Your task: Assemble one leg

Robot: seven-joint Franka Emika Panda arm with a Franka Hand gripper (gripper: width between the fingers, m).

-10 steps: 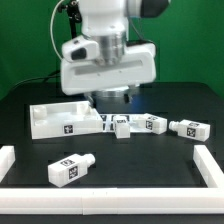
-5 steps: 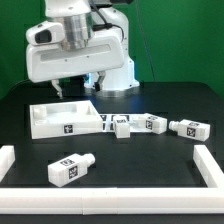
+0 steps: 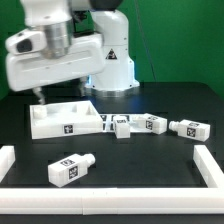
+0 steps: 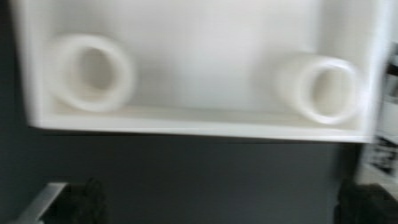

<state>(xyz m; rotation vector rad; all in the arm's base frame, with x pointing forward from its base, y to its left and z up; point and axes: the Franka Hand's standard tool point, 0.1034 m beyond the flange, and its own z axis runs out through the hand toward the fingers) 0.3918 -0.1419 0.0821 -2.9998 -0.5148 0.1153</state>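
Several white legs with black-and-white tags lie on the black table: one at the front (image 3: 70,170) and three in a row toward the exterior view's right (image 3: 120,125) (image 3: 152,123) (image 3: 190,129). The large white square panel (image 3: 62,118) lies at the left of that row. My gripper (image 3: 40,96) hangs just in front of the panel's near edge, open and empty. In the wrist view the panel (image 4: 196,60) fills the upper part with two round holes showing, and my gripper (image 4: 217,205) is over bare table beside its edge, with a dark finger (image 4: 75,203) at each side.
White rails border the table at the exterior view's left (image 3: 8,160), right (image 3: 208,166) and front (image 3: 110,208). The arm's white base (image 3: 112,60) stands behind the panel. A green wall is at the back.
The arm has swung to the exterior view's left, from above the panel's right end to just in front of its near edge. The gripper stays open and empty. No part has moved.
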